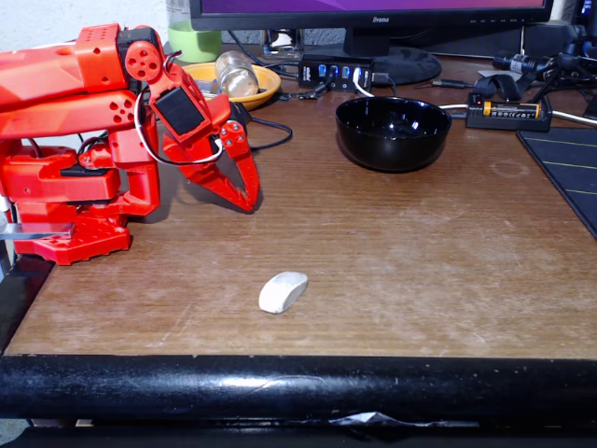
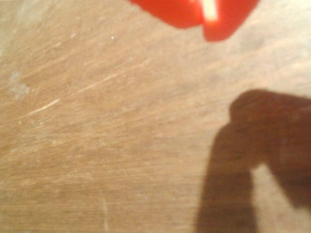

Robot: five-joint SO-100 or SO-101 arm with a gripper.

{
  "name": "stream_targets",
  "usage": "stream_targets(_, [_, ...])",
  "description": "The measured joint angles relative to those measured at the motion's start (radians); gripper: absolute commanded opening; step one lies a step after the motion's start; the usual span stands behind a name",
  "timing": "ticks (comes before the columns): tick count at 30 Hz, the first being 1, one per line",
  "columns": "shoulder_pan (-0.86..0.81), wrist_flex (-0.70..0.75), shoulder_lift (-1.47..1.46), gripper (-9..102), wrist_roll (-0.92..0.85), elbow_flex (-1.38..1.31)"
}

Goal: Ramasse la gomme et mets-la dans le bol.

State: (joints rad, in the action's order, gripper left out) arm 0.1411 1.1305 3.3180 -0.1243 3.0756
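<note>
So here we've got the red arm (image 1: 84, 140) folded up at the left side of the fixed view, sitting on a scuffed brown wooden table (image 1: 420, 261). Its gripper (image 1: 247, 198) points down, tips right at the tabletop, and the two red fingers look pressed together with nothing between them. In the wrist view we see the red fingertips (image 2: 221, 22) at the top edge, blurry, with just a thin bright sliver between them, so we'd call it closed and empty. Below them it's bare scratched wood plus a dark shadow at the lower right of that view.

The eraser (image 1: 283, 291) is the little off-white pebble-shaped thing lying flat on the table near the front edge, well apart from the gripper, toward the camera and a bit to the right of it in the fixed view. It's touching nothing else.

The black bowl (image 1: 393, 133) sits upright toward the back, right of the gripper, well apart from the eraser. We see nothing in it.

Behind the arm there's an orange-yellow dish (image 1: 256, 89) with a glass jar (image 1: 236, 73) lying in it, then a USB hub (image 1: 334, 72), a monitor (image 1: 373, 14) and a black mat (image 1: 564, 168) at the right edge.
</note>
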Motion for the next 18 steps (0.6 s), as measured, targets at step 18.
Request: stream_targets(18, [-0.028, -0.026, -0.034, -6, -0.164, -0.032])
